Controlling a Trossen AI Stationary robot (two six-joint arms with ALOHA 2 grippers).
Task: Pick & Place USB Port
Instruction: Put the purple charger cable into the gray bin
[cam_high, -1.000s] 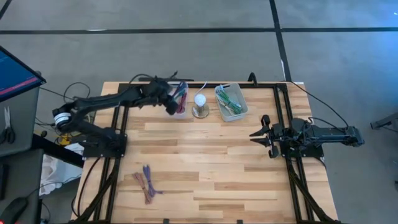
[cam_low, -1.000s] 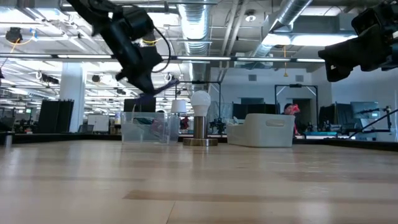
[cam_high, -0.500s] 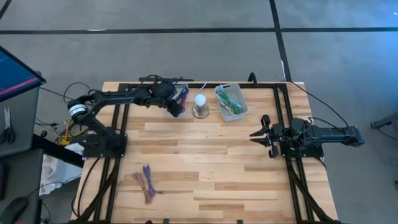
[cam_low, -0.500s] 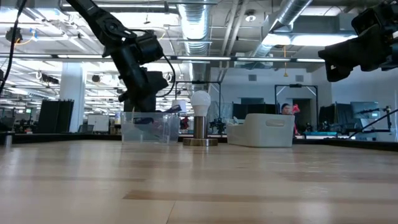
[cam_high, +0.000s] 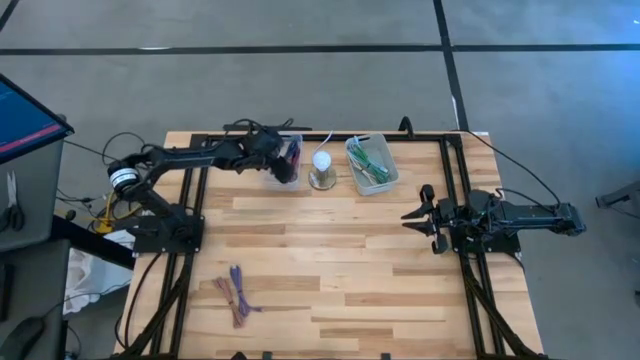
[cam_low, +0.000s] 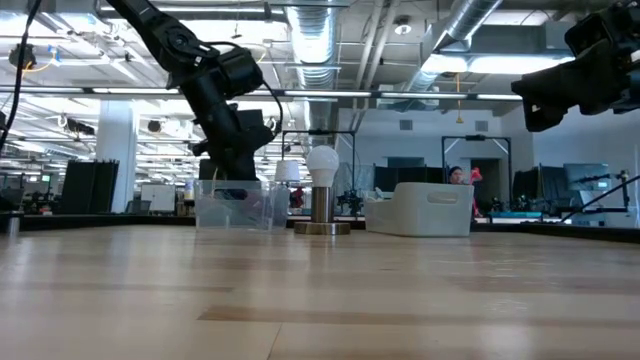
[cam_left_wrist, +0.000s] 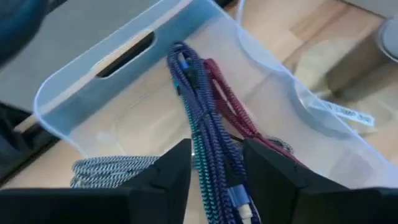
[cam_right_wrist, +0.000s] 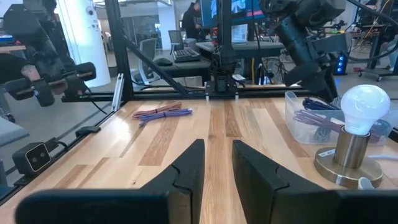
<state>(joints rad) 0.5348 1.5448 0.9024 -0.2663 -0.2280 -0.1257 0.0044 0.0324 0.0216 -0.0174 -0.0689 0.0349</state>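
The left gripper (cam_left_wrist: 214, 171) hangs over the clear bin (cam_high: 287, 160) at the far edge of the table (cam_high: 330, 260), its fingers (cam_left_wrist: 171, 171) standing a little apart. Between them, seen from the left wrist, runs a blue braided USB cable (cam_left_wrist: 205, 134), lying down in the bin; whether the fingers touch it cannot be told. Just beside the blue cable lies a dark red cable (cam_left_wrist: 233, 112), and a grey-white braided cable (cam_left_wrist: 112, 168) lies toward another wall of the same bin.

Taking the clear bin as the landmark: a light bulb on a round base (cam_high: 321, 168) stands just beside it along the far edge, and a white bin (cam_high: 371, 164) with green cables stands beyond the bulb. A loose bundle of purple and red cables (cam_high: 235, 295) lies well apart from the bin, near the table's front edge.

The right gripper (cam_high: 418, 217) waits well apart from the bin, over the table's right part, its fingers slightly parted and holding nothing.
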